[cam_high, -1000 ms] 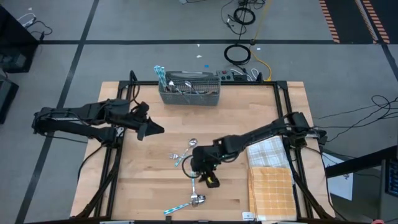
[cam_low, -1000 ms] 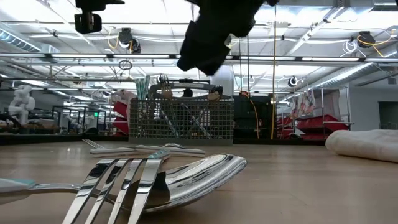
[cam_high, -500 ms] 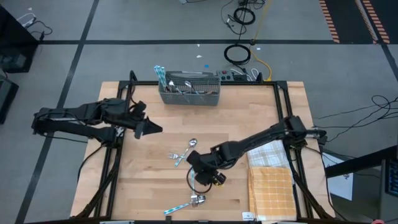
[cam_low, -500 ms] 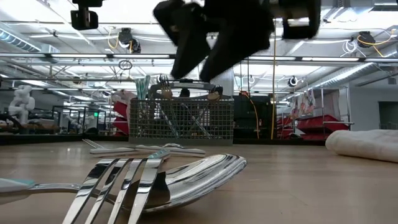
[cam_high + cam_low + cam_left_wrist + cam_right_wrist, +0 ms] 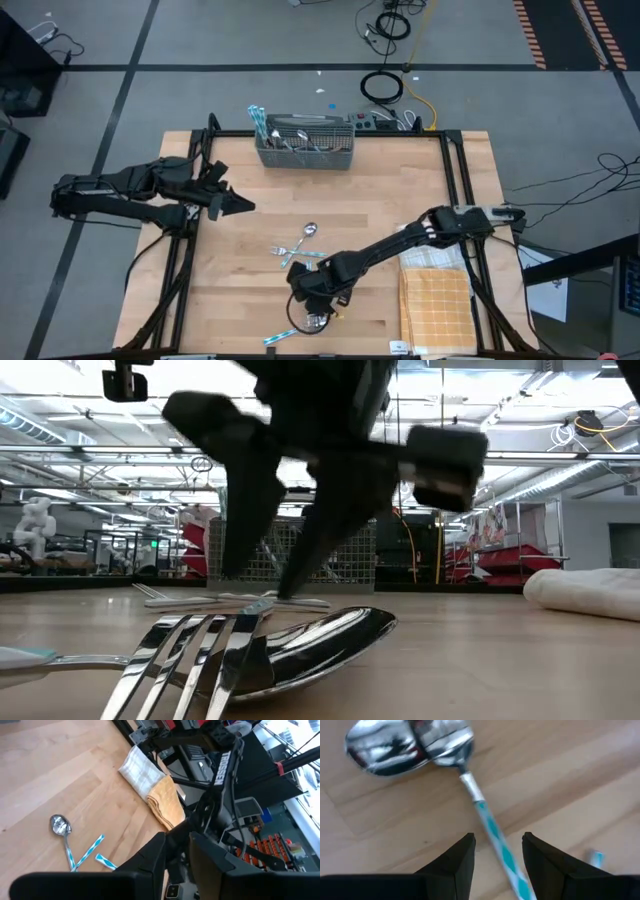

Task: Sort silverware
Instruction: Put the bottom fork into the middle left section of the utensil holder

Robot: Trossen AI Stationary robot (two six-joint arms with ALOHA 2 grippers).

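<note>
Near the table's near edge lie a fork and a spoon, heads together. One blue handle runs from them between my fingers in the right wrist view. My right gripper is open and points down just over this pair, a finger on each side of the handle, touching nothing that shows. More silverware lies mid-table. A grey mesh basket at the far edge holds several pieces. My left gripper hovers at the table's left, slightly open.
Folded towels, one white checked and one orange, lie by the table's right edge, showing as a pale roll in the low view. Bare wood lies between the basket and the mid-table silverware. Cables and a power strip sit beyond the far edge.
My right gripper has moved toward the near edge and a little to the left, coming down from above the table until its fingers stand over the fork and spoon near the near edge. The silverware has stayed where it lay.
</note>
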